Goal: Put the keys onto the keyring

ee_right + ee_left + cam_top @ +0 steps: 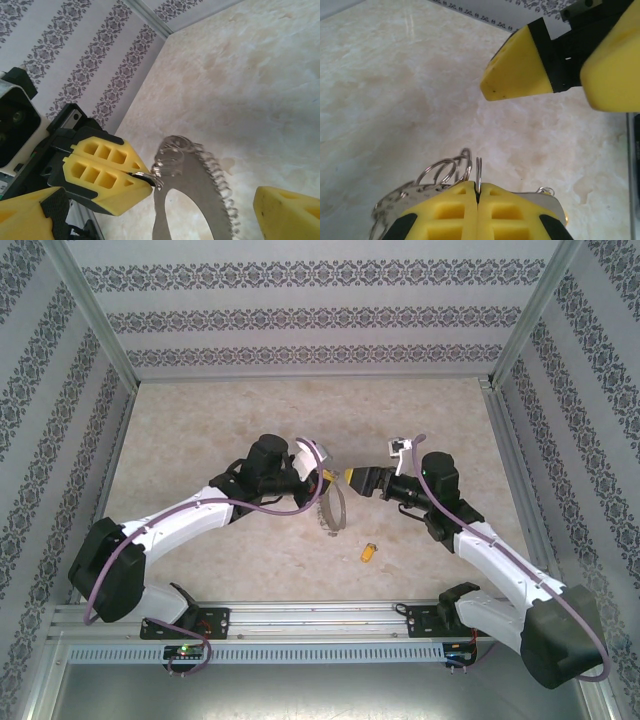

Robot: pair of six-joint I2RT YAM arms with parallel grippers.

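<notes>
My left gripper [322,480] is clamped shut on one small wire loop [478,174] at the rim of the keyring [200,205]. It holds the keyring up over the middle of the table [200,430]; I cannot tell from overhead whether the low end touches the surface.

Keyring: one. It is a flat, thin grey metal hoop with small wire loops along its outer edge. The loops are too blurred to count, maybe four bunched by my left fingers [455,210]. Those fingers hide part of the rim.

My right gripper [353,478] faces the left one tip to tip, with its jaws wide apart and holding nothing. In its wrist view the hoop sits between its two yellow fingers [282,212].

Key [369,552]: one. It has a yellow-orange head and lies flat on the table, nearer the bases and right of the hoop, apart from both grippers.

Patterned walls [320,320] enclose the table on three sides.
</notes>
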